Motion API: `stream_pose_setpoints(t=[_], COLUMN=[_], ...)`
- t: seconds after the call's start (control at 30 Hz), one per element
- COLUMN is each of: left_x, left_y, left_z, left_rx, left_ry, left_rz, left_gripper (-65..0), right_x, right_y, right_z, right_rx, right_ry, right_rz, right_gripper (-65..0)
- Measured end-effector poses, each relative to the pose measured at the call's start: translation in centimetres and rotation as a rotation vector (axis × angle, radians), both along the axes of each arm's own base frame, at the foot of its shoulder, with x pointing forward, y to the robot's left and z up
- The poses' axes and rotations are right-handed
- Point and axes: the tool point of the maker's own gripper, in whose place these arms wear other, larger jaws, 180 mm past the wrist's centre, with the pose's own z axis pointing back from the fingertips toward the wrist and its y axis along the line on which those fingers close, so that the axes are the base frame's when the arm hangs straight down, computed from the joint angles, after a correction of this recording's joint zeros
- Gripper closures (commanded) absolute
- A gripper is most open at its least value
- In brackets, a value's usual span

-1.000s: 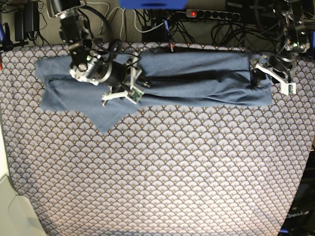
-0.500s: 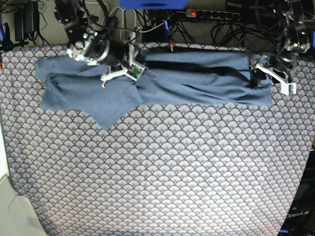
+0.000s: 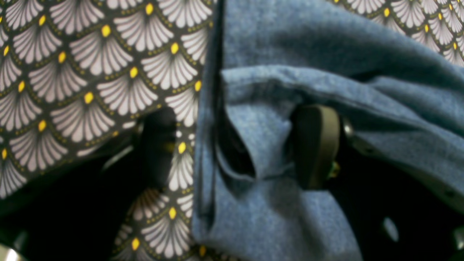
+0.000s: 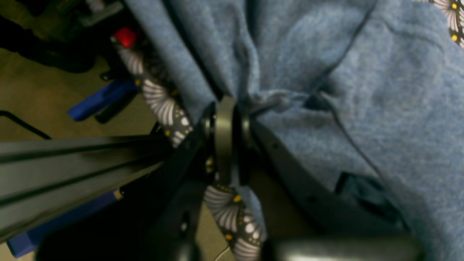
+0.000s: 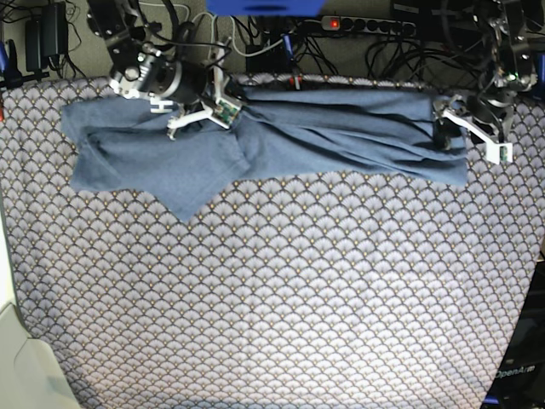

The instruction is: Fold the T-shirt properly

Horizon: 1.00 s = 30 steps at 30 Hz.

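Scallop-patterned grey table covering (image 5: 281,290) was spread across the whole work surface, with a power strip (image 5: 366,25) and tangled cables seen beyond its far edge. At that far edge the right gripper (image 4: 225,119) was seen clamped shut on a bunched fold of the T-shirt (image 5: 272,145), while the left gripper (image 3: 235,145) was held wide apart at the shirt's other end, one pad (image 3: 315,145) pressed against the blue cloth and the other over the bare covering. From these two points the slate-blue T-shirt was stretched as a long, rumpled band along the back of the table, one sleeve pointing toward the front.
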Motion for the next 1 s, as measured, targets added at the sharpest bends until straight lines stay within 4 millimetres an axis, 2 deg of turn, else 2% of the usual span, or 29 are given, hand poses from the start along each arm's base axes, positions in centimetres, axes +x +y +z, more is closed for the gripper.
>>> stream_pose_setpoints(t=[0.17,0.33,0.63,0.7,0.87,1.0], left_x=[0.0,-0.1,-0.1,-0.1,-0.1,-0.1], left_y=[0.0,0.0,0.0,0.0,0.0,0.0], left_z=[0.0,-0.1,-0.1,-0.1,-0.1,-0.1], left_rx=[0.000,-0.001,-0.001,-0.001,0.000,-0.001], left_ry=[0.001,0.002,0.003,0.003,0.003,0.003], left_rz=[0.000,0.000,0.000,0.000,0.000,0.000], left_gripper=[-48.6,-48.6,-48.6,-48.6,-48.6,-48.6], right_x=[0.2,2.1,2.5,2.3,3.0,2.7], right_y=[0.3,-0.3,-1.0,-0.9,-0.2,0.0], right_z=[0.1,0.4,0.1,0.5,3.3,3.5], right_rx=[0.003,-0.039,-0.110,-0.111,-0.073,-0.076], right_ry=[0.000,-0.025,-0.007,-0.015,-0.102,-0.101], right_rz=[-0.005,-0.006,0.005,0.009,0.010,0.019], right_gripper=[0.0,0.0,0.0,0.0,0.0,0.0])
